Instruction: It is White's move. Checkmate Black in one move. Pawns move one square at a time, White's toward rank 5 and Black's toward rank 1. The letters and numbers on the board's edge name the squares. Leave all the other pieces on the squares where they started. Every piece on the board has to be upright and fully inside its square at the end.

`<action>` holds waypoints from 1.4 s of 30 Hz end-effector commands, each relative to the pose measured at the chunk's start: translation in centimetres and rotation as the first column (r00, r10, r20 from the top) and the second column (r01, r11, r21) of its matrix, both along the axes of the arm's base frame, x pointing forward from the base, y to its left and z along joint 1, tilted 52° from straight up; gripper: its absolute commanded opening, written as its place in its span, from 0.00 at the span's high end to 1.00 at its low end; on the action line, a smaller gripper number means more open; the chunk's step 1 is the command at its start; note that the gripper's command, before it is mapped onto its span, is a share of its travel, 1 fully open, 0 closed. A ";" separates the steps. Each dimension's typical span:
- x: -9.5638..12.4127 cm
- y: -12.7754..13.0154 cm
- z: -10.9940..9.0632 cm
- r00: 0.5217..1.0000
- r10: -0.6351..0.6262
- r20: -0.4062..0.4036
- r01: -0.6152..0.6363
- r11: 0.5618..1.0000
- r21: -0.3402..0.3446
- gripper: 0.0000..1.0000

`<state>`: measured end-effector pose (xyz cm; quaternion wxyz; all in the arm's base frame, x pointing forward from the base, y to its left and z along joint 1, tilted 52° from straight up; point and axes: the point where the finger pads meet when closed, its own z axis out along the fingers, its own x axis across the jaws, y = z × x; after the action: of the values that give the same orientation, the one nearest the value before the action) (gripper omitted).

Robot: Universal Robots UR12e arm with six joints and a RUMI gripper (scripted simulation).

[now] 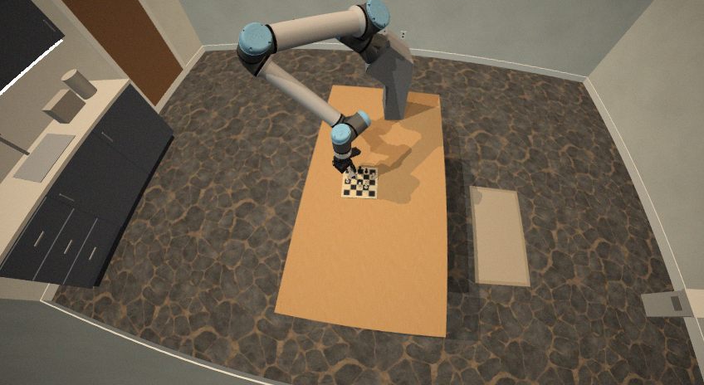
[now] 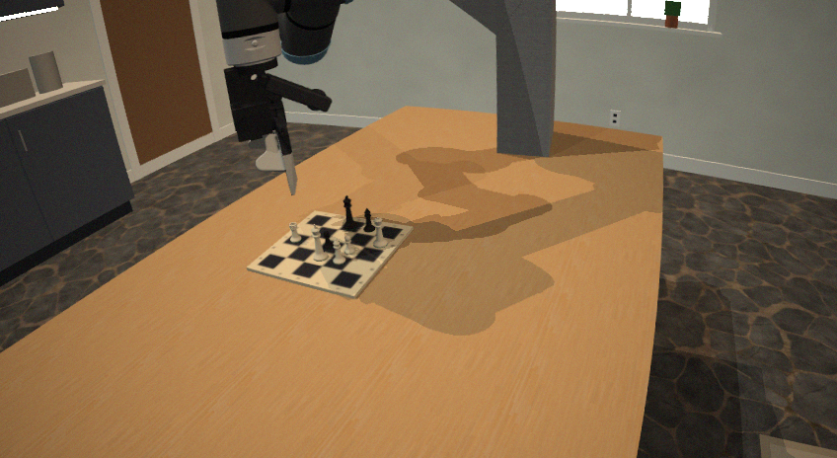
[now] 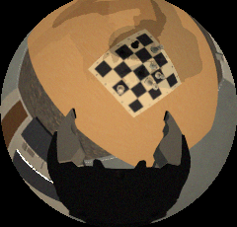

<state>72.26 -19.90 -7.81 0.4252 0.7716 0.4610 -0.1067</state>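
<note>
A small five-by-five chessboard (image 1: 351, 192) (image 2: 344, 279) (image 3: 104, 69) lies on the wooden table (image 2: 411, 365). A tall black king (image 2: 347, 209) and a smaller black piece (image 2: 368, 218) stand at the board's far edge. A white rook (image 2: 378, 232) stands near the far right corner. A white piece (image 2: 294, 232) stands at the left edge. A tall white piece (image 2: 317, 244), two smaller white ones (image 2: 338, 252) and a black piece (image 2: 327, 240) cluster in the middle. My gripper (image 1: 347, 170) (image 2: 279, 175) (image 3: 119, 110) is open and empty. It hangs above the table just beyond the board's far left corner.
The grey robot pedestal (image 2: 522, 72) stands at the table's far end and casts arm shadows toward the board. Dark cabinets (image 2: 52, 172) line the left wall. A pale mat (image 1: 499, 236) lies on the floor to the right of the table.
</note>
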 end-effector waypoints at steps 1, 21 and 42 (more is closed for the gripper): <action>0.2 -0.4 -0.2 0.983 0.128 -0.131 -0.134 0.990 -0.037 0.00; 0.6 -1.1 -0.6 0.897 0.275 -0.346 -0.312 0.948 -0.057 0.00; 0.6 -1.1 -0.6 0.896 0.276 -0.348 -0.314 0.948 -0.057 0.78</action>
<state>72.83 -21.08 -8.48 0.3941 0.6382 0.6315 -0.1966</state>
